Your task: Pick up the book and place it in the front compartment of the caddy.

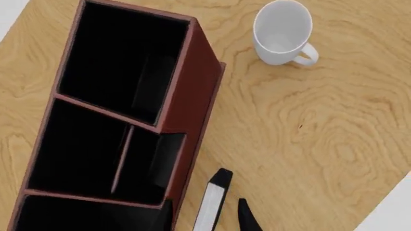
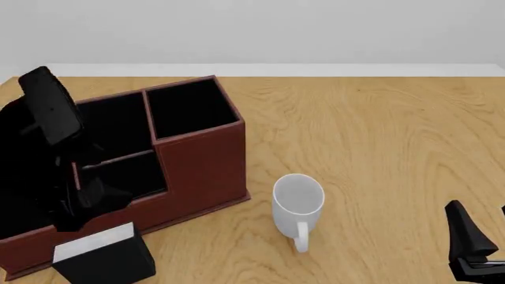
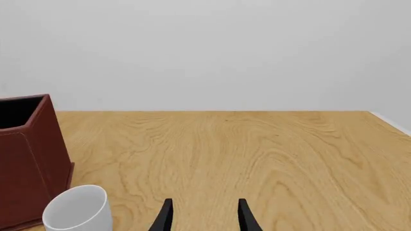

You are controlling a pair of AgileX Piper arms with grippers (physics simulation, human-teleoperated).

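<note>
The reddish-brown caddy (image 2: 201, 168) stands at the left of the table and also shows in the left wrist view (image 1: 199, 91). Its narrow front compartment (image 1: 146, 166) lies beside a thin partition (image 1: 122, 159), and it shows on the near side in the front view (image 2: 130, 174). The black book (image 2: 106, 260), white page edge up, stands upright just in front of the caddy's low wall. My left gripper (image 1: 207, 201) hangs above it with its fingers open either side of the book (image 1: 210, 204), apart from it. My right gripper (image 2: 481, 225) is open and empty at the near right.
A white mug (image 2: 298, 198) stands mouth up on the wooden table (image 2: 379, 136) right of the caddy, handle toward me; it also shows in both wrist views (image 1: 281, 29) (image 3: 77, 209). The caddy's large square pocket (image 2: 189, 106) is at its far right.
</note>
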